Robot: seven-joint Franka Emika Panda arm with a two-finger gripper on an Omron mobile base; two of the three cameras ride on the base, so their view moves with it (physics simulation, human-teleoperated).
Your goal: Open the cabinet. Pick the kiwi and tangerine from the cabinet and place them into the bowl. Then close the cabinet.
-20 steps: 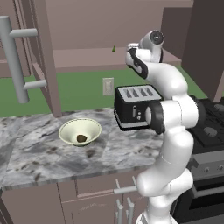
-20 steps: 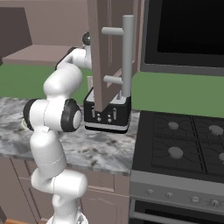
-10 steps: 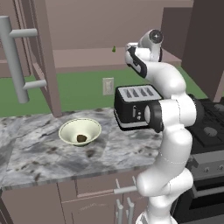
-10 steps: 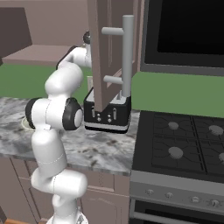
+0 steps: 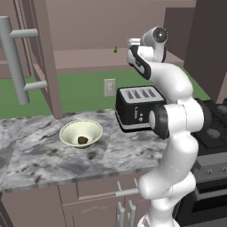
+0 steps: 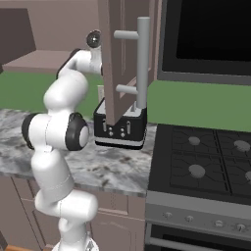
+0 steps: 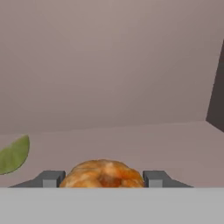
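Reaching into the open cabinet [image 5: 44,66], the gripper [image 7: 103,178] pinches the tangerine [image 7: 103,174] between its fingertips, so next comes lifting it out toward the bowl [image 5: 71,128] holding the kiwi [image 5: 82,140].

**Cabinet open, kiwi in bowl, tangerine in the gripper**

The wide mauve-brown wall cabinet [image 5: 44,57] stands open, both recessed-panel doors swung outward, each with a long vertical silver bar handle. The tiny round bright orange tangerine [image 7: 103,174] is held between the gripper's fingertips, with mottled orange skin. The pale cream-green round bowl [image 5: 71,128] with a wide flaring rim stands upright on the grey marbled counter, below the left door and set back from the counter's front edge. The tiny dark brown oval kiwi [image 5: 82,140] lies at the bottom of the bowl.
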